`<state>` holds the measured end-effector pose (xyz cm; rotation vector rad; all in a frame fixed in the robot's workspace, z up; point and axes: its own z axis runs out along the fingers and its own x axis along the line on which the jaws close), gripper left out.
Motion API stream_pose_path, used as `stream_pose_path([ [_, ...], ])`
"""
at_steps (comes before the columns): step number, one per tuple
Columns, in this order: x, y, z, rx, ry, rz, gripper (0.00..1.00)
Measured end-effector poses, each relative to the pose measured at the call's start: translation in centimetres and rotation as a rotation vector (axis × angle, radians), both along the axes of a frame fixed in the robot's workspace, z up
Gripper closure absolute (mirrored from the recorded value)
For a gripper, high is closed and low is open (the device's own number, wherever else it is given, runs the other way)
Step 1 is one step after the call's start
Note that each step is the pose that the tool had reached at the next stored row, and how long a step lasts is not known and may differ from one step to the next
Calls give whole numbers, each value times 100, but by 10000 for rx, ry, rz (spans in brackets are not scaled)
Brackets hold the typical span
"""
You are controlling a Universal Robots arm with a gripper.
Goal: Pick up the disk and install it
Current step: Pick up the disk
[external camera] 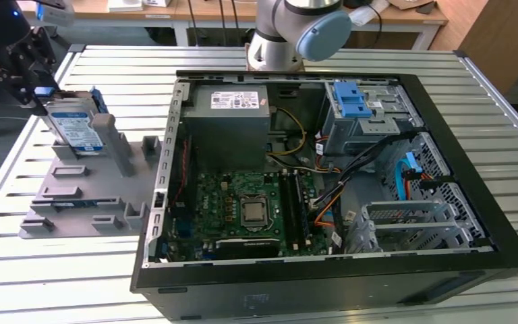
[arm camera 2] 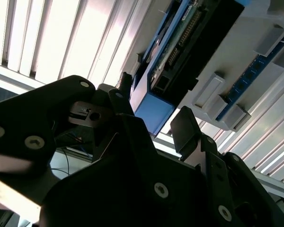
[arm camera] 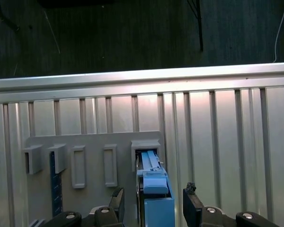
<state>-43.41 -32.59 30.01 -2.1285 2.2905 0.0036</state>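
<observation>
The disk (external camera: 75,129), silver with a white-and-blue label and a blue bracket, stands on edge in a slot of the grey holder plate (external camera: 79,199) at the exterior view's left. My gripper (external camera: 45,94) hovers at its upper end. In both wrist views the fingers straddle the disk's blue bracket end (arm camera: 156,201) (arm camera 2: 154,112), with a gap on each side. The gripper (arm camera: 155,205) is open and its pads are not touching the bracket. Both black fingertips show beside the bracket.
The open computer case (external camera: 479,155) lies to the exterior view's right of the holder, with a grey power supply (external camera: 227,121), a motherboard (external camera: 245,209) and a drive cage with a ridged blue latch (external camera: 352,104). The arm's base (external camera: 282,40) stands behind the case on the slatted metal table (external camera: 52,283).
</observation>
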Motion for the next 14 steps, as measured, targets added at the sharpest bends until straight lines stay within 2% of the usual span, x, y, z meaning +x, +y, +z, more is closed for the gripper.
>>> stream_pose_path([
  [3, 1, 7, -15, 0, 26, 2, 40],
  [7, 0, 9, -44, -1, 113, -1, 40],
  [14, 1, 14, -55, 1, 122, 1, 40],
])
